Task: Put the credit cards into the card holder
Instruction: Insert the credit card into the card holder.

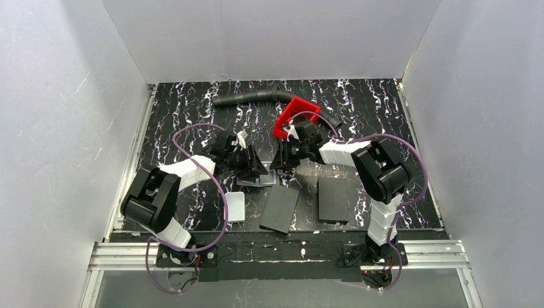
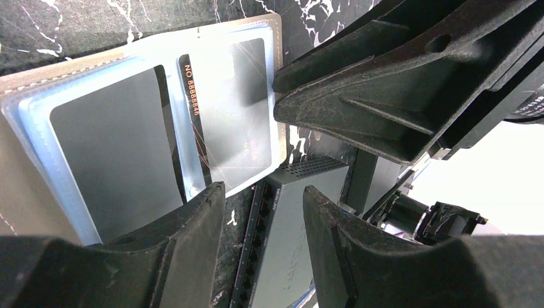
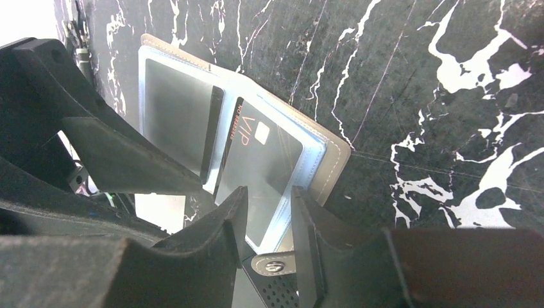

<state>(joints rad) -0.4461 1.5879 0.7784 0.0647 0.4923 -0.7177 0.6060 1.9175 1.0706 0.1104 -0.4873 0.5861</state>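
Note:
The card holder point(image 3: 333, 157) lies open on the marble table, its clear blue-tinted sleeves facing up and its clasp tab point(image 3: 272, 264) at the near edge. Two credit cards sit in its sleeves: a dark VIP card point(image 3: 263, 160), numbered along one edge point(image 2: 228, 109), and a plain grey card point(image 2: 112, 167). My right gripper point(image 3: 269, 190) hovers open over the holder's near corner, fingers apart on either side of the sleeve edge. My left gripper point(image 2: 263, 189) is open just beside the holder, with nothing between its fingers. From above, both grippers point(image 1: 253, 163) point(image 1: 282, 157) meet over the holder point(image 1: 256, 181).
Two flat black panels point(image 1: 280, 208) point(image 1: 333, 199) lie near the front, one point(image 2: 301, 231) just in front of the card holder. A white rounded box point(image 1: 235, 206) sits front left. A red tray point(image 1: 295, 115) and a black hose point(image 1: 253, 97) are at the back.

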